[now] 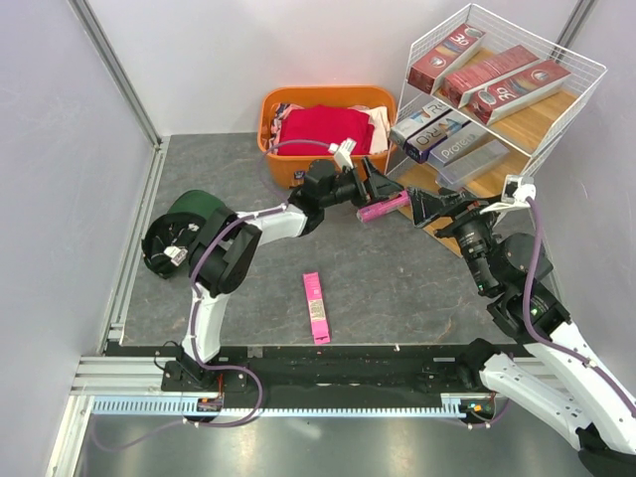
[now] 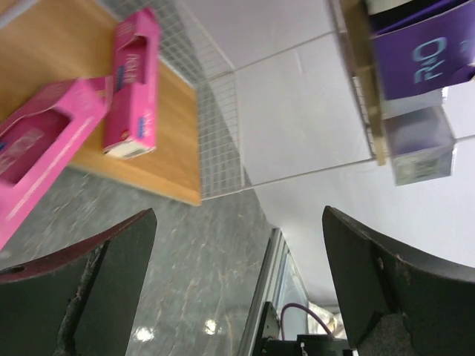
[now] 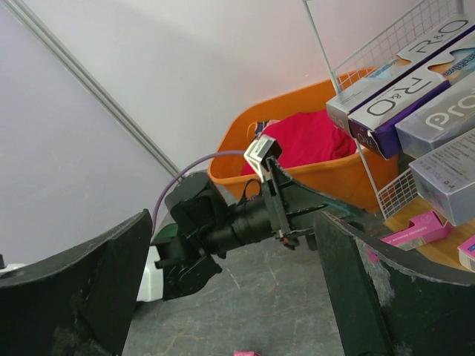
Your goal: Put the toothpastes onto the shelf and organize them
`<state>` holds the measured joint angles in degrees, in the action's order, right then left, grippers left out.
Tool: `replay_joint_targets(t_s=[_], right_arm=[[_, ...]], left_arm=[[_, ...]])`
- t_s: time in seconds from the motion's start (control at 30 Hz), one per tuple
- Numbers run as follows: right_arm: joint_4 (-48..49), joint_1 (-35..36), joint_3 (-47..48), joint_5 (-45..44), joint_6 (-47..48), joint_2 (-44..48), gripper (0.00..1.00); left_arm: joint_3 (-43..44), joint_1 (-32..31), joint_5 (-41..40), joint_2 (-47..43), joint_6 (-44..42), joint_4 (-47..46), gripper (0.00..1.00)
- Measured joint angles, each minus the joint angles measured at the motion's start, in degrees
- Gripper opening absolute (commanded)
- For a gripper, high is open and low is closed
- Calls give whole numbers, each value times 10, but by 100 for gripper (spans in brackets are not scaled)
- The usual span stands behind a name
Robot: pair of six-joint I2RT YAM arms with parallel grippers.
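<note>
The shelf (image 1: 545, 121) stands at the back right, with dark red toothpastes (image 1: 502, 84) on its top board and purple and silver ones (image 1: 437, 134) on the middle board. A pink toothpaste (image 1: 383, 209) lies at the bottom board's front edge, just below my left gripper (image 1: 383, 189). In the left wrist view the left gripper (image 2: 239, 215) is open and holds nothing, and two pink boxes (image 2: 133, 85) (image 2: 37, 148) lie on the board (image 2: 178, 141). My right gripper (image 1: 429, 204) is open and empty (image 3: 234, 219) and faces the left one. Another pink toothpaste (image 1: 315, 307) lies on the floor.
An orange basket (image 1: 266, 129) with red clothes (image 1: 323, 129) stands left of the shelf, close behind the left gripper. A dark green round object (image 1: 196, 206) sits at the left. Metal rails run along the left and near edges.
</note>
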<state>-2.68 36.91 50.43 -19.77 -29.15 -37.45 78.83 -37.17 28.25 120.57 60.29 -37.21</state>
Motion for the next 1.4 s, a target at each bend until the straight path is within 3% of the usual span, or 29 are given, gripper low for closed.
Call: replay_joint_targets(t_s=[0.17, 0.43, 0.53, 0.6, 0.67, 1.07, 1.4], right_arm=[[0, 0, 0, 5, 0, -1, 98], [0, 0, 0, 4, 1, 4, 98], [0, 0, 0, 4, 1, 2, 98], [0, 0, 0, 4, 1, 0, 98], [0, 0, 0, 5, 1, -2, 98], [0, 0, 0, 4, 1, -3, 98], [-1, 0, 0, 4, 1, -2, 98]], left_arm=[[43, -9, 23, 43, -2, 14, 100], [-108, -9, -33, -9, -49, 84, 88], [-136, -7, -64, -45, -68, 116, 70], [-137, -3, -77, -57, -76, 116, 51], [-138, 2, -83, -59, -77, 110, 43], [-146, 58, -78, 37, -25, 28, 44], [-73, 63, -47, 101, 3, -8, 43]])
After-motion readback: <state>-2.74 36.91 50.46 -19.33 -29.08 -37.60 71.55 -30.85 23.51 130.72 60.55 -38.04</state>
